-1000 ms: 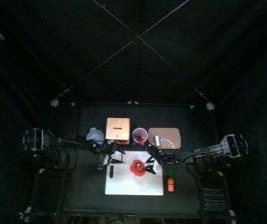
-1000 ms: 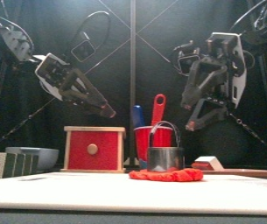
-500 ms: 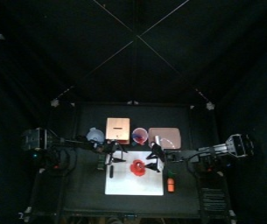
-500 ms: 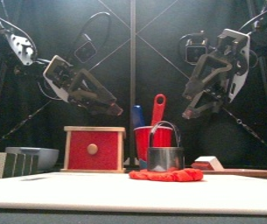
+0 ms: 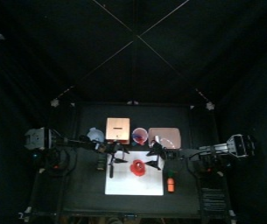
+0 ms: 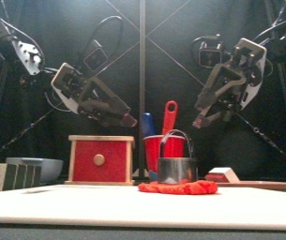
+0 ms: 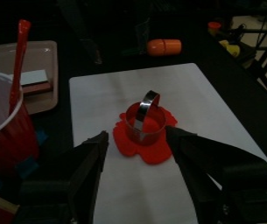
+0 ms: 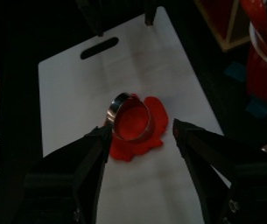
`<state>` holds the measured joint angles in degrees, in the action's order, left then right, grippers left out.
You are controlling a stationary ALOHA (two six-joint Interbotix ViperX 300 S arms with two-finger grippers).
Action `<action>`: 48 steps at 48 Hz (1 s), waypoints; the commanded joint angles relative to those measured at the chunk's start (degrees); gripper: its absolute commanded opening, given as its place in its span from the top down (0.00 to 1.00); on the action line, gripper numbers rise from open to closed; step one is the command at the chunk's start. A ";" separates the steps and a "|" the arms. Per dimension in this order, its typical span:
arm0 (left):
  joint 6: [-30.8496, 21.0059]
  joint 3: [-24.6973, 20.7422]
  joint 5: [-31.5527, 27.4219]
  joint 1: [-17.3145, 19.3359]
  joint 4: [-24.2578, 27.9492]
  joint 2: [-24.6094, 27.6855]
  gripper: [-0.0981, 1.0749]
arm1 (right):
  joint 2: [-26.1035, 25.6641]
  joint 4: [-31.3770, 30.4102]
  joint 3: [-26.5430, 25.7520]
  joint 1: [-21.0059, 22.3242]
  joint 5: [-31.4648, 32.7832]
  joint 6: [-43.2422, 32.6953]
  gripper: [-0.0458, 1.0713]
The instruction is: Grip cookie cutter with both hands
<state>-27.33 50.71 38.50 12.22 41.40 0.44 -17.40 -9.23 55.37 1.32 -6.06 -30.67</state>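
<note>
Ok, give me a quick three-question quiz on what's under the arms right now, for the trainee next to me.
1. True or false: the left gripper is shut on the cookie cutter.
2. The cookie cutter stands on: A) the flat red dough; B) the red cup; C) the bare table.
3. Short answer: does the orange piece lie on or off the white board?

Key
1. False. The left gripper and the right gripper both hang open above the cutter, touching nothing.
2. A. The dough lies on the white board.
3. Off. It lies on the black table beside the board.
</note>
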 commanded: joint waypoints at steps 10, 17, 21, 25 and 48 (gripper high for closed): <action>0.18 -1.49 2.72 0.53 0.62 1.32 0.15 | -2.64 4.13 1.41 -1.49 0.35 0.09 0.15; 0.18 -2.11 3.08 0.70 0.97 1.58 0.15 | -4.92 2.72 0.18 -1.14 1.05 0.09 0.15; 0.18 -2.37 3.16 0.26 0.97 1.67 0.15 | -4.57 3.52 -0.26 -2.02 1.41 0.00 0.15; 0.26 -2.55 3.25 0.18 1.05 1.85 0.15 | -3.87 5.63 -0.35 -3.34 1.58 0.00 0.15; 0.18 -4.48 5.01 0.18 1.41 4.92 0.15 | 0.00 8.09 -1.41 -6.06 -0.18 -0.09 0.15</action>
<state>-27.25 47.37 42.89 12.48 42.63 5.80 -17.58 -1.58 55.46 -4.13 -5.54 -30.67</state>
